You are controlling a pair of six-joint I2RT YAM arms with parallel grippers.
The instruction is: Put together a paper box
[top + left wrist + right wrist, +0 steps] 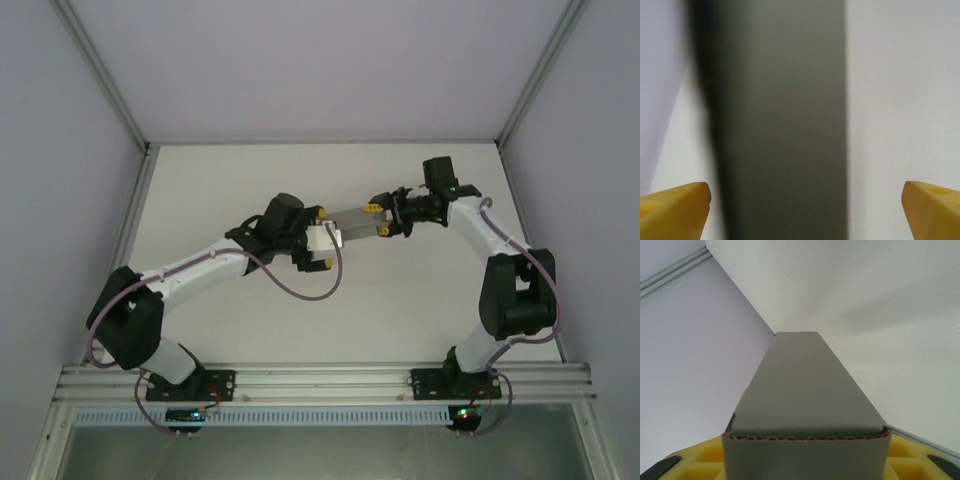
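White table (400, 300), matte, evenly lit, soft shadows only. Pale lavender walls (60, 150) close the left, right and far edges. Aluminium posts (100, 70) at far corners; aluminium rail (320, 380) along near edge.

Soft, even light from above leaves only faint shadows on the table (400, 300). The left wrist view is badly blurred (the paper box (785, 125) a grey smear); the right wrist view is crisp.

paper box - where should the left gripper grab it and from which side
Probably its free end, coming in from the robot's left along its length. The paper box is a long narrow bar, clamped at its other end by the right gripper, and the free end sits between the fingers of the open left gripper.
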